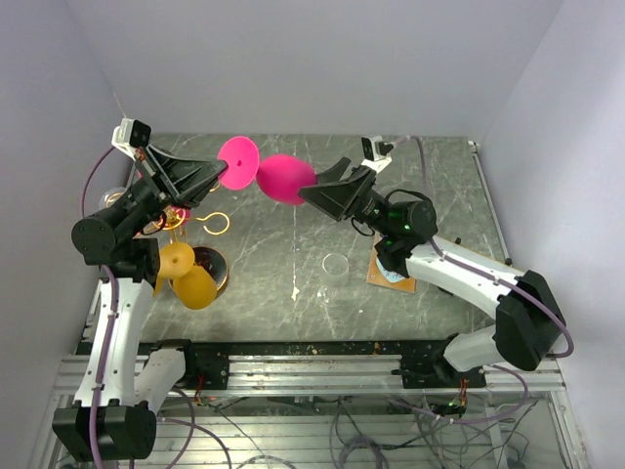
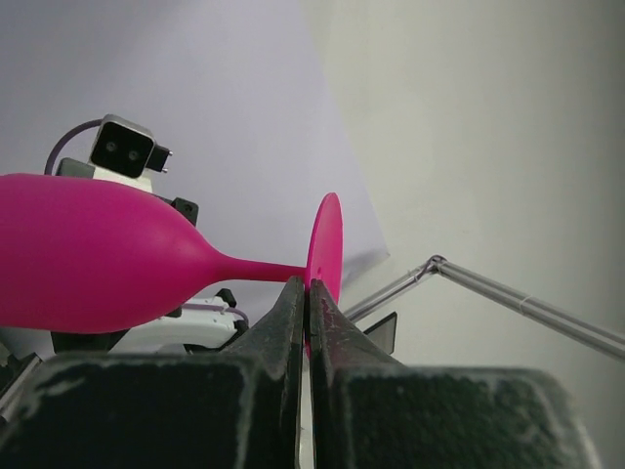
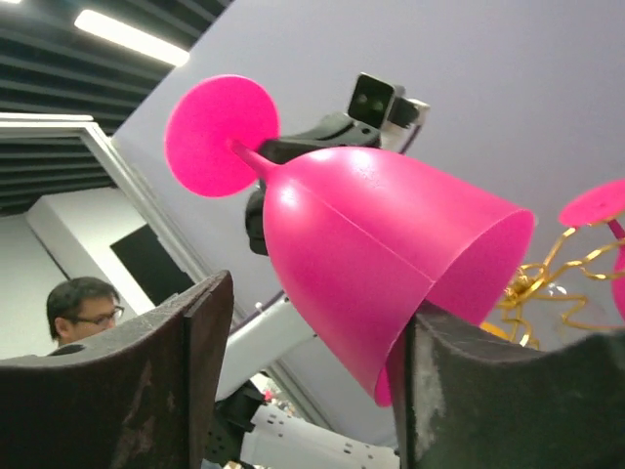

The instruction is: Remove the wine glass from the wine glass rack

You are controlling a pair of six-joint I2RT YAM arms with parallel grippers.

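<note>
A pink wine glass (image 1: pixel 285 179) hangs sideways in the air over the back of the table, clear of the rack. My left gripper (image 1: pixel 221 174) is shut on the edge of its round foot, which shows edge-on in the left wrist view (image 2: pixel 325 244) just above the gripper (image 2: pixel 307 288). My right gripper (image 1: pixel 309 192) is open around the bowl's mouth. In the right wrist view the bowl (image 3: pixel 391 234) sits between the jaws of the gripper (image 3: pixel 317 303), its rim against the right finger (image 3: pixel 459 391) and apart from the left one. The gold wire rack (image 1: pixel 181 220) stands at the left under my left arm.
Two yellow glasses (image 1: pixel 187 276) hang on the rack above its shiny disc base (image 1: pixel 217 266). A gold loop arm (image 1: pixel 217 223) sticks out to the right. A clear ring (image 1: pixel 335 264) and a brown card (image 1: pixel 389 275) lie on the table near my right arm. Another pink glass foot (image 3: pixel 596 202) shows by the rack.
</note>
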